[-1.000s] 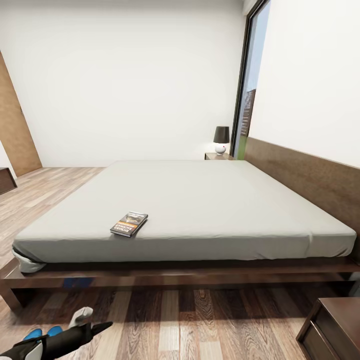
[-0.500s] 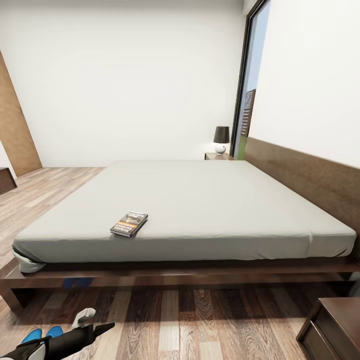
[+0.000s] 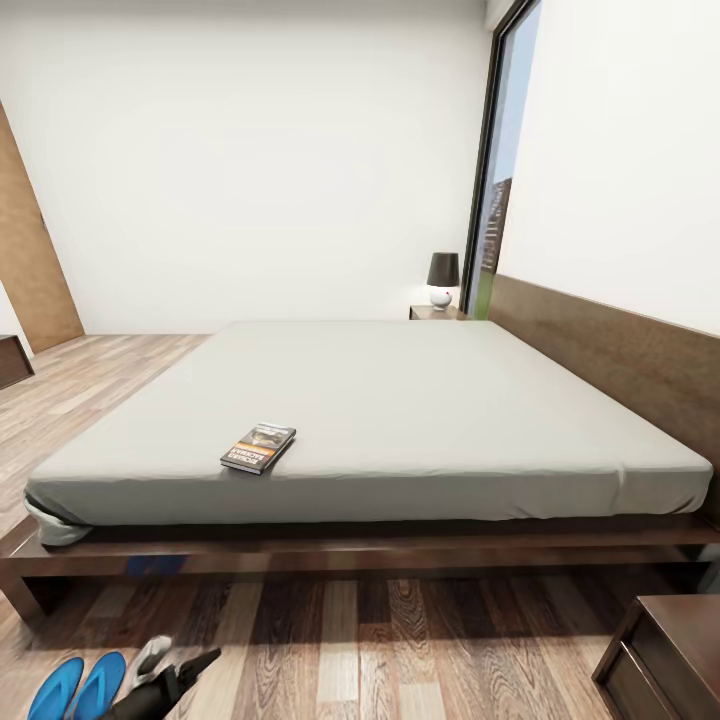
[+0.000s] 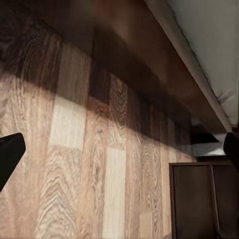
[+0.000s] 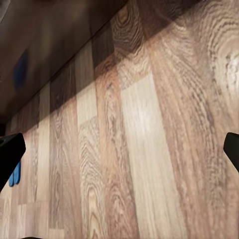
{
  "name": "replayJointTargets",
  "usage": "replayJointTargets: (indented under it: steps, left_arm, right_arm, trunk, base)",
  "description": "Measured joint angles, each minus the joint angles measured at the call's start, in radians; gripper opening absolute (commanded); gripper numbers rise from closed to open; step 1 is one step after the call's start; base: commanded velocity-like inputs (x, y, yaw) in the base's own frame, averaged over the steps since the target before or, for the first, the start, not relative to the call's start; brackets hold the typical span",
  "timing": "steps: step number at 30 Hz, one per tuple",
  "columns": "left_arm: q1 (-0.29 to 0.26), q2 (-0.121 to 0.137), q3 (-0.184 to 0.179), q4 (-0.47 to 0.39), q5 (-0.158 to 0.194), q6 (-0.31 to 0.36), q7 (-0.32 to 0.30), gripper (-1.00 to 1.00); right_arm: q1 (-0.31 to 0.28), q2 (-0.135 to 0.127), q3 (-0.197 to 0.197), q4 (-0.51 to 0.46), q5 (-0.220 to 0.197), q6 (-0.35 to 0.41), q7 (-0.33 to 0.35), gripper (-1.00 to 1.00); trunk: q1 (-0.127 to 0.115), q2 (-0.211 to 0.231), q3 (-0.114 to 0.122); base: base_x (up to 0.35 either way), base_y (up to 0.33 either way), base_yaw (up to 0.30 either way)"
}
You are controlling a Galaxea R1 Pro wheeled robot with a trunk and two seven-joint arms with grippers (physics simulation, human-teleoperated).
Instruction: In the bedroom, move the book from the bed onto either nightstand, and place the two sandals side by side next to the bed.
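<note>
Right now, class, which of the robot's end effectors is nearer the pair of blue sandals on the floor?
Left. The left end effector sits just beside the sandals at the bed's foot. The right one's tips frame bare floor, the sandals small and far at the edge.

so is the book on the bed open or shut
Shut. The book lies flat on the grey bed near its front edge, cover up, with no pages showing spread.

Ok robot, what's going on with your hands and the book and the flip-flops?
Left gripper open, empty; right gripper open, empty. Sandals side by side on floor by bed. Book on mattress, path clear.
</note>
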Motion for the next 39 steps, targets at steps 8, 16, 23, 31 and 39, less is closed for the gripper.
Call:
replayJointTargets:
  steps: [8, 16, 23, 31, 39]
  left_arm:
    - [0.055, 0.002, -0.007, 0.000, 0.096, -0.006, -0.027, 1.00]
    - [0.079, 0.002, -0.005, -0.001, 0.109, -0.007, -0.052, 1.00]
    - [0.083, 0.001, -0.005, 0.000, 0.111, -0.006, -0.057, 1.00]
    - [0.084, -0.001, -0.005, -0.001, 0.112, -0.008, -0.057, 1.00]
    - [0.084, -0.001, -0.005, -0.001, 0.112, -0.008, -0.058, 1.00]
  right_arm:
    - [0.000, 0.001, -0.005, 0.000, 0.000, 0.000, -0.001, 1.00]
    - [0.000, 0.005, -0.002, 0.000, -0.001, -0.001, -0.037, 1.00]
    - [0.000, 0.014, 0.001, 0.000, -0.001, -0.001, -0.082, 1.00]
    - [0.000, 0.022, 0.000, 0.000, -0.001, -0.001, -0.095, 1.00]
    - [0.000, 0.024, 0.001, 0.000, -0.001, -0.001, -0.098, 1.00]
  trunk:
    - [0.000, 0.000, 0.000]
    - [0.000, 0.000, 0.000]
    - [0.000, 0.000, 0.000]
    - [0.000, 0.000, 0.000]
    - [0.000, 0.000, 0.000]
  base:
    - [0.000, 0.000, 0.000]
    - [0.000, 0.000, 0.047]
    - [0.000, 0.007, 0.142]
    - [0.000, 0.066, 0.161]
    - [0.063, 0.088, 0.102]
